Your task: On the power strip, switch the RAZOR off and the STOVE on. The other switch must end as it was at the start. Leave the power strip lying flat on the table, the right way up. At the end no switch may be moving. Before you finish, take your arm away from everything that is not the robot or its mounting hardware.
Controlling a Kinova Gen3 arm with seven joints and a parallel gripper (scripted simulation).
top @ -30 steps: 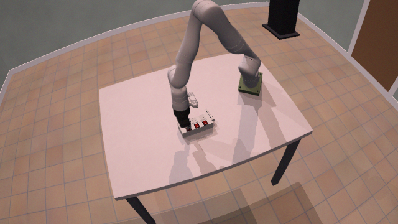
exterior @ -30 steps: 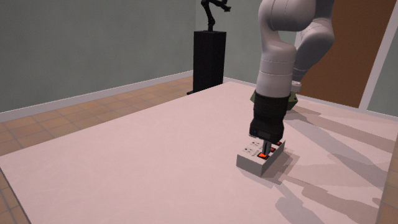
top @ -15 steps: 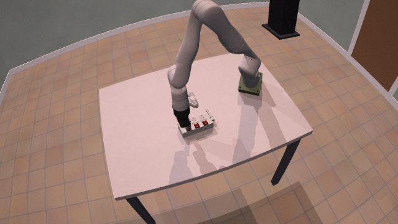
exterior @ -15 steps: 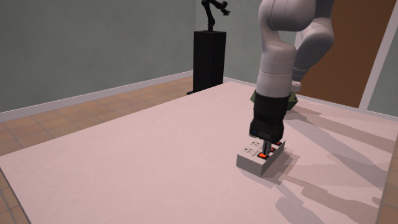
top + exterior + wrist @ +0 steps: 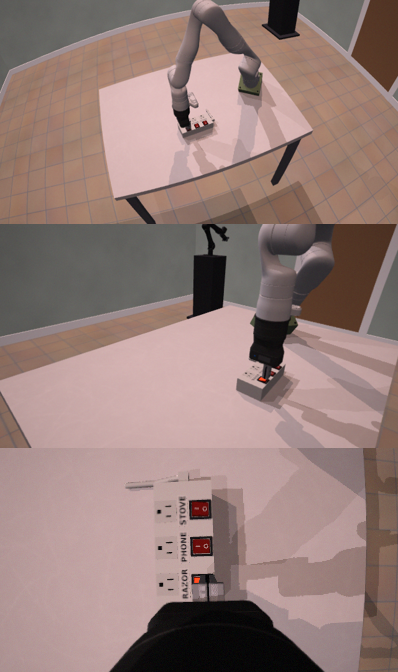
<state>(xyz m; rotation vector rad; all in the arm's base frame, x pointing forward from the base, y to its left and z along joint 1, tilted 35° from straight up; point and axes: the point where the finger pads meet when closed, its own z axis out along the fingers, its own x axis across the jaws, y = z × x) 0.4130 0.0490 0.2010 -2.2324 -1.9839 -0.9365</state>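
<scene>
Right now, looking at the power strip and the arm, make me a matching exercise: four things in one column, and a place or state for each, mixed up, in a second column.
Column one:
1. RAZOR switch
2. STOVE switch
3. gripper
4. green base plate

Column two:
A. bolted under the arm near the table's far edge
B. glowing bright orange, partly under the fingertips
C. dark red, at the cord end of the power strip
D. shut, holding nothing, fingertips down on a switch

Pairs: 1-B, 2-C, 3-D, 4-A
</scene>
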